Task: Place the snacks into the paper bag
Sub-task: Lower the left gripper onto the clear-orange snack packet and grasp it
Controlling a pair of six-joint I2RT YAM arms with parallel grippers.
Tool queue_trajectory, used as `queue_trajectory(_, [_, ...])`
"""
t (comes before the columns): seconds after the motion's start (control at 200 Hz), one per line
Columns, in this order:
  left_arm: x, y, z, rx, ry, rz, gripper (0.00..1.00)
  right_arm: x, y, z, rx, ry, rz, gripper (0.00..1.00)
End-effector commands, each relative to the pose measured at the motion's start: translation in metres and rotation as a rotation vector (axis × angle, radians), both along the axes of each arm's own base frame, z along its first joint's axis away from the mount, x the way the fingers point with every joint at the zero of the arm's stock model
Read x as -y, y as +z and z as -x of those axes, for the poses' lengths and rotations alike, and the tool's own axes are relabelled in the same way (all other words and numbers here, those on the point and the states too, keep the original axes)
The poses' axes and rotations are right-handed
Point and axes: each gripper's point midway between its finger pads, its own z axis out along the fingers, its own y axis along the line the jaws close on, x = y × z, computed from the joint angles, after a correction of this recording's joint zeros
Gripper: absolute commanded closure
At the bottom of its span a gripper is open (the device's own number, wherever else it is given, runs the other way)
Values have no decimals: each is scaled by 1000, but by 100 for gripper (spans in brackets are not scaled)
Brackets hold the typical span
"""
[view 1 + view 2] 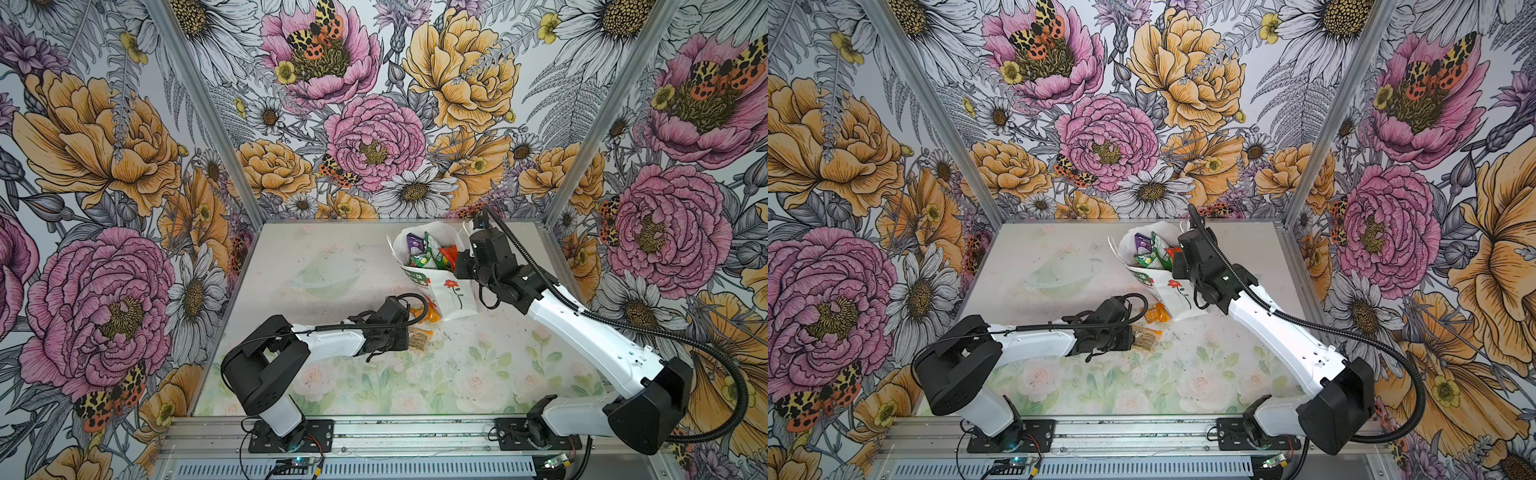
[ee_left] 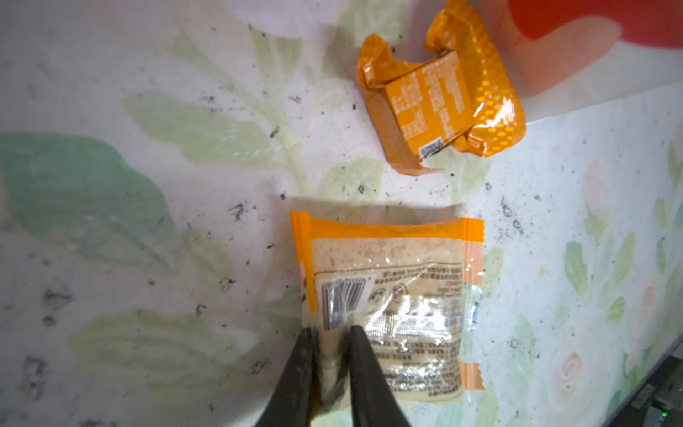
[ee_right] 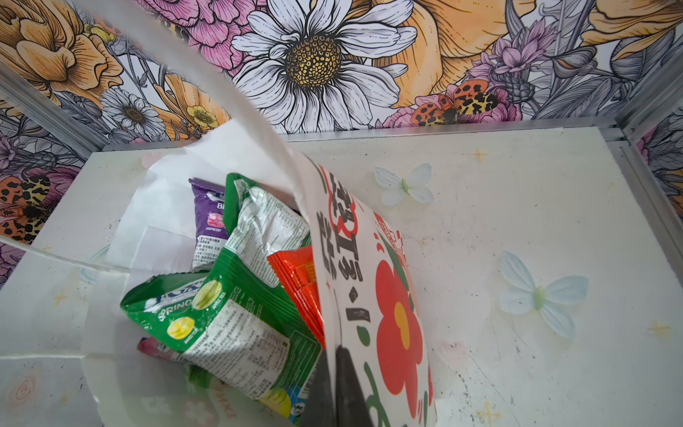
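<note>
**Inspector:** Enclosure and surface?

**Assistant:** Flower-printed walls [image 1: 374, 124] stand on three sides. The table [image 1: 478, 374] carries a pale rose print, scuffed with dark specks. Open table lies left of and in front of the paper bag [image 1: 453, 297], which stands at the far right, leaning, mouth open.

**Inspector:** Tools?

**Assistant:** The left gripper [image 2: 332, 355] is low at mid-table, jaws narrow, pinching the near edge of a clear-fronted packet [image 2: 388, 295] that lies flat. An orange packet [image 2: 439, 100] lies just beyond it, apart from it, beside the bag's foot; whether it touches the bag cannot be told. The right gripper [image 3: 334, 384] is clamped on the bag's printed wall.

**Inspector:** Contents?

**Assistant:** A green packet [image 3: 229, 314], purple packet [image 3: 209, 218] and red packet [image 3: 295, 281] show in the mouth. What lies lower is hidden.

**Inspector:** Obscured?

**Assistant:** In both top views the wrists cover the fingertips. A faint bowl shape [image 1: 324, 272] sits left of the bag: print or clear object, cannot tell.
</note>
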Motion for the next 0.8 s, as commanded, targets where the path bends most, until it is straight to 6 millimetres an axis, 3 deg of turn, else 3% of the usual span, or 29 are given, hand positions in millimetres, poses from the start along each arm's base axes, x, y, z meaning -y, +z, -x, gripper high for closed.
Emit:
queue_trajectory(0.0, [-10,7,-6,47,50,21,91,2,7,4,11,1,-18,100])
queue_trajectory(0.2, [-19,14,-7,69,78,53,100,1,4,4,4,4,-22,100])
queue_trajectory(0.641, [-37,26,-9,113,135,80,100,1,2,5,0,5,-18,100])
queue_trajectory(0.796, [-51,42,-11,152,170,80,100,2,2,5,0,3,-19,100])
